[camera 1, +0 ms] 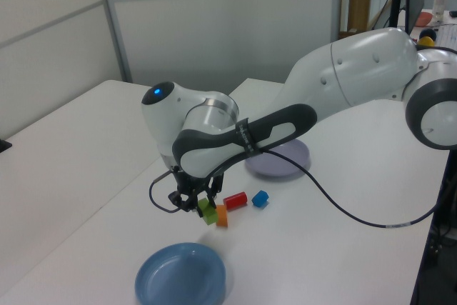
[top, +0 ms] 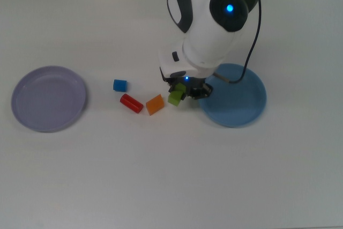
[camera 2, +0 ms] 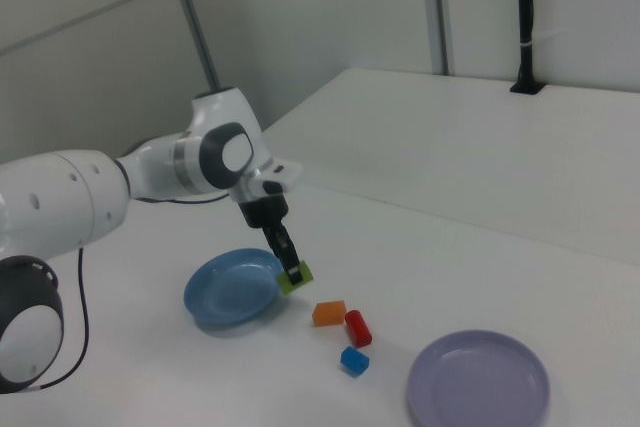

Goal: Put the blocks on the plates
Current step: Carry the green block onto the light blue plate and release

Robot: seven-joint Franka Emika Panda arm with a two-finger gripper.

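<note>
While the fingers [camera 2: 292,272] pinch the green block [camera 2: 296,277] above the bench [camera 2: 560,277] at the right view's centre, it hangs beside the blue plate [camera 2: 222,297].

**White tables, grey panelled walls**

A broad white table [top: 161,175] fills the room's middle, its matte top evenly lit with only soft shadows. A second white table [camera 2: 480,137] stands behind it in the right view, with a black pole [camera 2: 525,17] rising from it. Pale grey wall panels [camera 1: 228,26], split by metal strips, close the space. At the left view's right, a cluttered desk [camera 1: 439,26] stands.
</note>
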